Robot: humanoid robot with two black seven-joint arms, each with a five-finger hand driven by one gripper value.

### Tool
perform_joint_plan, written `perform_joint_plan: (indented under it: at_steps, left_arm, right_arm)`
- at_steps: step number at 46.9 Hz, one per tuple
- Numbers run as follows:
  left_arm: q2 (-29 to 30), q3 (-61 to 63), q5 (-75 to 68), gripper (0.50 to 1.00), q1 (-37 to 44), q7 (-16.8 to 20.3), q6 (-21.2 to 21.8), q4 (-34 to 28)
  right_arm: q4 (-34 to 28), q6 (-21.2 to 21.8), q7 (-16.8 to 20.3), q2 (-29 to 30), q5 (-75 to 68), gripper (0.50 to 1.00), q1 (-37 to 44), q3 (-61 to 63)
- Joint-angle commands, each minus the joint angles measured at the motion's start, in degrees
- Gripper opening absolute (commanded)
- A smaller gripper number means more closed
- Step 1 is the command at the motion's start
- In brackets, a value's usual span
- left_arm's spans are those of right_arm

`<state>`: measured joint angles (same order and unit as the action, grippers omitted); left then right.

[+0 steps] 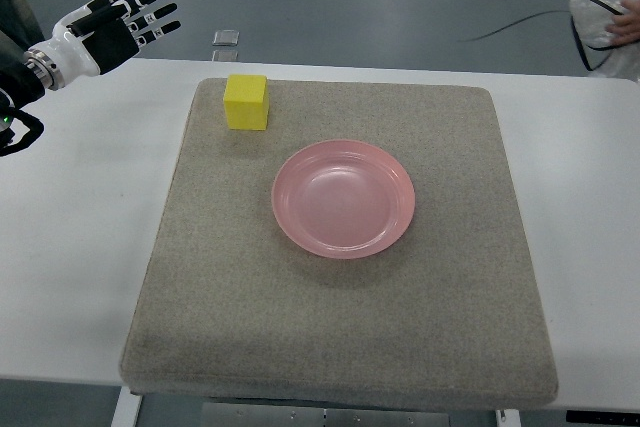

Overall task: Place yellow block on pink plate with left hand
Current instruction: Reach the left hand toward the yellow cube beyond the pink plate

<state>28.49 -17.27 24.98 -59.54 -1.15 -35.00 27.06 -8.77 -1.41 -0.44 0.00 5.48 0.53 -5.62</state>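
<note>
Left hand (120, 19) up over the table's far-left corner, fingers spread apart, holding nothing, well apart from the block. White shell, black finger segments, glossy hard plastic. Right arm not in view.

Yellow block (246, 102) sits at the mat's far-left corner, upright, a plain cube with matte faces and crisp edges, looks like foam or painted wood. Just right of it and nearer, the pink plate (344, 198) at mat centre, round, shallow, smooth glossy plastic with a raised rim, nothing in it. Block and plate near but not touching.

Mat (340, 337) is coarse grey-brown felt, square with rounded corners, on a smooth white table (80, 247).

Progress: nothing done yet. Reach, grasp, carry and set-down all remain.

A person's hand (628, 22) shows at the far right.
</note>
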Motion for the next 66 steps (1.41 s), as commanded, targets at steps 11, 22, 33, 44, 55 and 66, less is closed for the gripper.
perform_joint_plan:
  at_steps: [11, 22, 33, 44, 55, 66]
  left_arm:
    - [0.0, -0.1, -0.6, 0.994, -0.5, 0.0, 0.0, 0.5]
    - [0.1, 0.0, -0.8, 0.994, -1.0, 0.1, 0.0, -0.3]
    - [0.3, 1.5, -18.2, 0.994, -2.9, 0.5, 0.0, -0.2]
    - [0.1, 1.7, -38.5, 0.994, -4.8, 7.4, 0.0, 0.4]
    - [-1.3, 1.9, -60.7, 0.994, -9.5, 8.0, 0.0, 0.5]
    - [-6.1, 2.0, -81.0, 0.994, -10.6, 8.0, 8.9, 3.0]
  right_arm:
    - [0.0, 0.0, 0.0, 0.0, 0.1, 0.924, 0.0, 0.0]
    - [0.0, 0.0, 0.0, 0.0, 0.0, 0.924, 0.0, 0.0]
    - [0.0, 0.0, 0.0, 0.0, 0.0, 0.924, 0.0, 0.0]
    - [0.0, 0.0, 0.0, 0.0, 0.0, 0.924, 0.0, 0.0]
    - [0.0, 0.0, 0.0, 0.0, 0.1, 0.924, 0.0, 0.0]
    - [0.0, 0.0, 0.0, 0.0, 0.0, 0.924, 0.0, 0.0]
